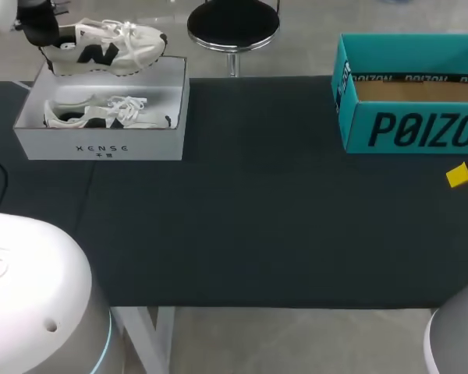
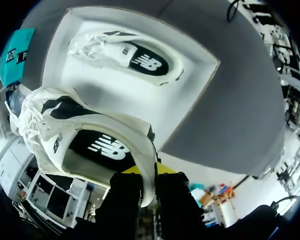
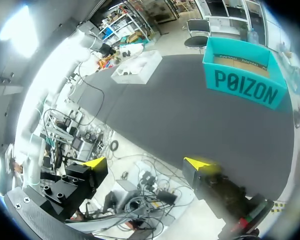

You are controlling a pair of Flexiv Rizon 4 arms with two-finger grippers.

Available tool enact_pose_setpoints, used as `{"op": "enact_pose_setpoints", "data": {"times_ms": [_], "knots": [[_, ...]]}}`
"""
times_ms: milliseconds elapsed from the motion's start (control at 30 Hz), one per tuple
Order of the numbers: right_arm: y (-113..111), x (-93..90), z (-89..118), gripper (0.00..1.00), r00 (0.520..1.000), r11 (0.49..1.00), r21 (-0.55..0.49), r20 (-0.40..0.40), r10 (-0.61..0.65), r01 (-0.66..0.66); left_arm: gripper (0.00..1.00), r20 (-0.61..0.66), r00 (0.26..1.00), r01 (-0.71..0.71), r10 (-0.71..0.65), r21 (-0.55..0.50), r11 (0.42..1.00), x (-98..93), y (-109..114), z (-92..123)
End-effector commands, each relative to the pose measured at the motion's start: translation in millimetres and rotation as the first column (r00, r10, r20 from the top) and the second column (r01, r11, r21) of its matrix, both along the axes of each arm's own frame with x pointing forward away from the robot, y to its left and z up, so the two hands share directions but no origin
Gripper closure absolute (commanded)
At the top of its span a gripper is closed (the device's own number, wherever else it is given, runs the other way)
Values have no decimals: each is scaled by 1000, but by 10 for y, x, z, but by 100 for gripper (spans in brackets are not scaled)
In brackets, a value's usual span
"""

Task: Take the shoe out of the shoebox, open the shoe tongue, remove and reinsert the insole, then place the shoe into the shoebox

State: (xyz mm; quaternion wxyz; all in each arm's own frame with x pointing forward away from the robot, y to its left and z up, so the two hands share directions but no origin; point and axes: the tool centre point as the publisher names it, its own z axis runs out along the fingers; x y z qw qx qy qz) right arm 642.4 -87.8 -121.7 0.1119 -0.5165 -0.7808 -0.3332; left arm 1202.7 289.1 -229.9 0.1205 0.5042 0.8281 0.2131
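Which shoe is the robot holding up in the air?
The lifted shoe, pinched at its heel by the left claw above the white box. The other shoe lies inside that box.

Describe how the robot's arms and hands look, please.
The left arm and right arm have smooth, rounded white shells with a thin light-blue ring. The left hand and right hand are black, blocky, with bright yellow tips.

Overhead head view behind table (image 1: pixel 257 234); wrist views along fingers (image 3: pixel 197 164); white shoebox (image 1: pixel 101 148) common throughout.
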Motion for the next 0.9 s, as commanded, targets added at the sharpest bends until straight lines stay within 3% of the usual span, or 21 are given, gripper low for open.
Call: {"op": "enact_pose_setpoints", "data": {"times_ms": [33,333,900], "knots": [[-5,-63,-20,0,1000,1000,1,9,-8,8,100,-20,1000,10,-10,9,1000,34,-3,-110],[-5,-63,-20,0,1000,1000,1,9,-8,8,100,-73,997,31,-30,19,999,-68,5,-310],[-5,-63,-20,0,1000,1000,1,9,-8,8,100,-152,988,3,1,28,1000,-46,-87,-716]]}}
